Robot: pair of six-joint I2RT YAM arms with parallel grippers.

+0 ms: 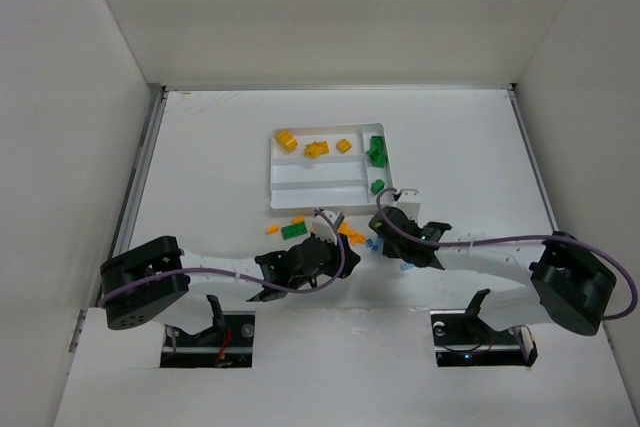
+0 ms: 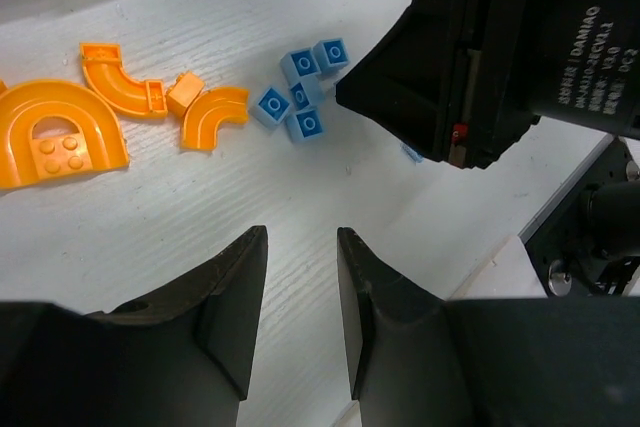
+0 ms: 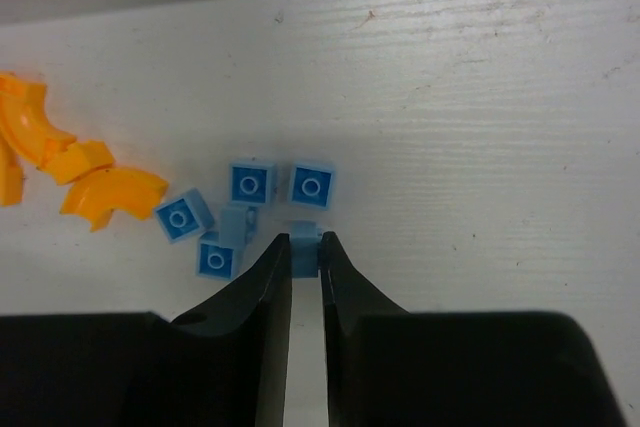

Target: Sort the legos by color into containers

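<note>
Looking down from the top view, the white tray (image 1: 310, 175) sat mid-table, with yellow legos (image 1: 287, 140) in its far section and green legos (image 1: 376, 151) in the narrow right section. More bricks lay loose between the tray and the arms. In the left wrist view, the left gripper (image 2: 300, 287) stood over bare table, its jaws slightly apart and empty, with orange curved pieces (image 2: 215, 117) and a blue cluster (image 2: 300, 97) ahead. In the right wrist view, the right gripper (image 3: 305, 252) was pinched on a pale blue brick (image 3: 304, 235) beside that cluster.
</note>
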